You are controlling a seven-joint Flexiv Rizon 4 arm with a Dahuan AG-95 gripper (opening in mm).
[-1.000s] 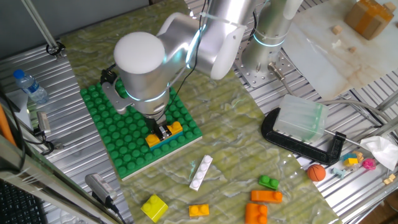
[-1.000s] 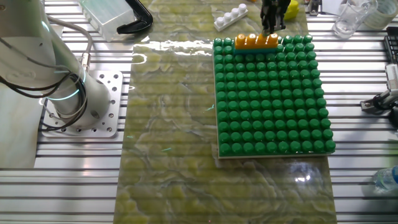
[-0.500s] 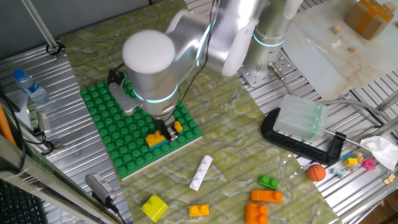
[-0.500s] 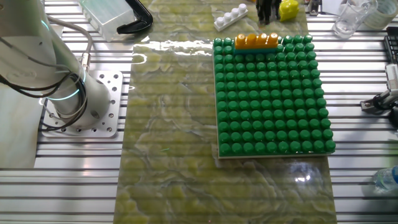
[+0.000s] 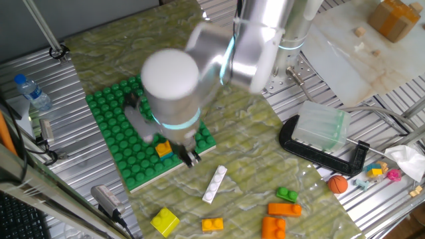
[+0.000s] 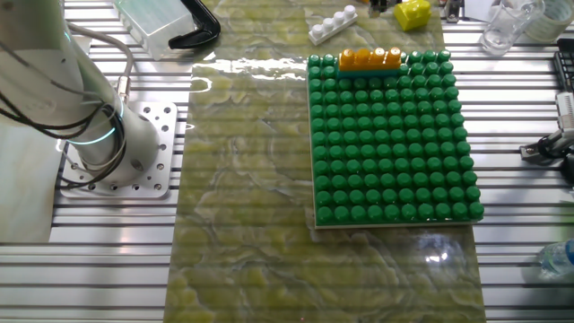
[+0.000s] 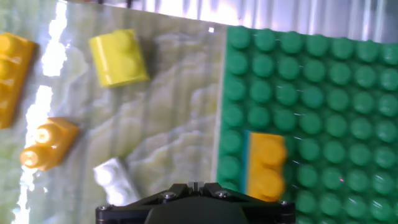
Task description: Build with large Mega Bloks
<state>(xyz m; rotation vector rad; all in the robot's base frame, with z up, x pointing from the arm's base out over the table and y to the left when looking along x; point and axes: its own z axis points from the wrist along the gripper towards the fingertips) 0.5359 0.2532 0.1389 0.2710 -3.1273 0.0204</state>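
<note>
The black two-finger gripper [image 5: 191, 158] hangs just past the edge of the green studded baseplate [image 6: 392, 135]; it is closed. The long orange plastic brick [image 6: 369, 59] sits on a blue brick, one row in from the plate's edge, the white brick [image 5: 215, 184] on the marbled surface [image 6: 247, 179] nearby

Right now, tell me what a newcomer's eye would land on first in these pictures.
The big green studded baseplate dominates the marbled mat, with a single orange brick seated on a blue one, one row in from its edge. In one fixed view the bulky silver arm hangs over that plate, its gripper just past the plate's edge. Loose bricks lie on the mat beyond: a white brick, a yellow brick and an orange cluster.
</note>
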